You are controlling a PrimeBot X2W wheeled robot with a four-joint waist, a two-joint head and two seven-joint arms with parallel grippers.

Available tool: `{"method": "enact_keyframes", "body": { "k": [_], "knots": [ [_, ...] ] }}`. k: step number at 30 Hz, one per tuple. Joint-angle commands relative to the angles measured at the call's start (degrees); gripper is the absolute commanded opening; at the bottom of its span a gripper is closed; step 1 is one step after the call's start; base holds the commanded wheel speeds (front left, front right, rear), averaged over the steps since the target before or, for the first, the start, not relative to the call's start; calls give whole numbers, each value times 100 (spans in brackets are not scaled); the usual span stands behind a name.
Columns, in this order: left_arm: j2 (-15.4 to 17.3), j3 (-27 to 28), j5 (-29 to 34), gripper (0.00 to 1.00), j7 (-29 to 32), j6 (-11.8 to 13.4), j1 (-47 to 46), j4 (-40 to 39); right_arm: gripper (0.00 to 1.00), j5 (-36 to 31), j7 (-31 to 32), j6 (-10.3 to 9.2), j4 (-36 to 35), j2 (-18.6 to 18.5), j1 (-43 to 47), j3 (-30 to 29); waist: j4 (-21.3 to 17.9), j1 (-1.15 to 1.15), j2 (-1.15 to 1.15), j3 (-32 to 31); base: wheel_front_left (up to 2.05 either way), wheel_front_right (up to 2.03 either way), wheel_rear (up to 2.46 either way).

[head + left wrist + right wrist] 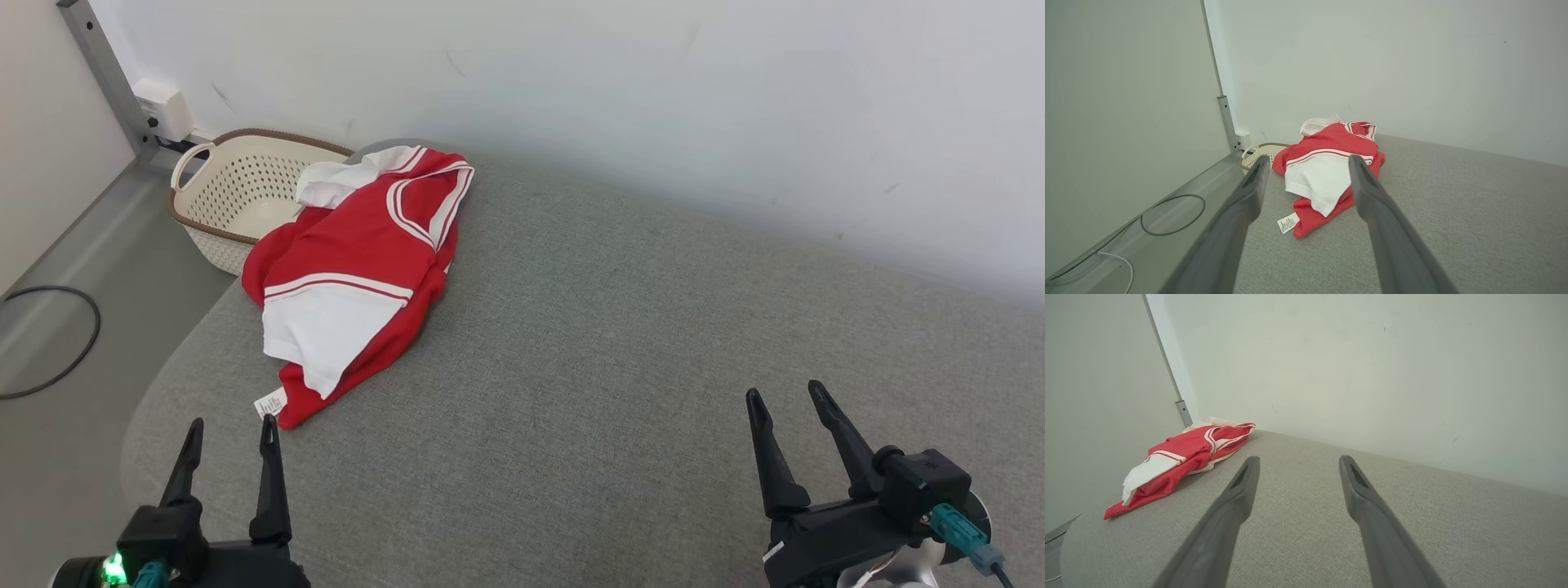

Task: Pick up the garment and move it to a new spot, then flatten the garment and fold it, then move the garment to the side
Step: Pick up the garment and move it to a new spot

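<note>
A red and white garment (359,269) lies crumpled at the far left of the grey padded surface (620,343), with a white label at its near tip. My left gripper (232,425) hovers open just short of that tip, nothing between its fingers. In the left wrist view the garment (1327,171) lies ahead between the open fingers of the left gripper (1308,161). My right gripper (787,394) stands open at the near right, far from the cloth. From the right wrist the garment (1180,461) sits off to the left of the open right gripper (1297,459).
A cream perforated basket (237,192) with a brown rim stands on the floor behind the garment's left side. A black cable (49,343) loops on the floor at left. White walls close the back and left. The padded surface stretches bare to the right.
</note>
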Motion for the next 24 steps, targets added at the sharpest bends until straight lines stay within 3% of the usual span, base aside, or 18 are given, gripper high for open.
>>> {"method": "enact_keyframes", "body": {
  "k": [1, 17, 24],
  "knots": [
    [17, 6, -35, 100, -15, 26, 57, -30, 100, 43, -23, 4, 12, -7, -34, 12, -5, 0, 0, 1, 0, 0, 0],
    [30, -8, -261, 100, 39, -75, -132, -138, 100, 106, -22, 4, 71, -17, -58, 3, -13, 0, 0, 20, 0, 0, 0],
    [318, 197, -320, 100, 279, -213, -1337, -332, 100, 42, 88, 3, -80, -80, -156, -7, -58, 0, 0, 274, 0, 0, 0]
  ]
}}
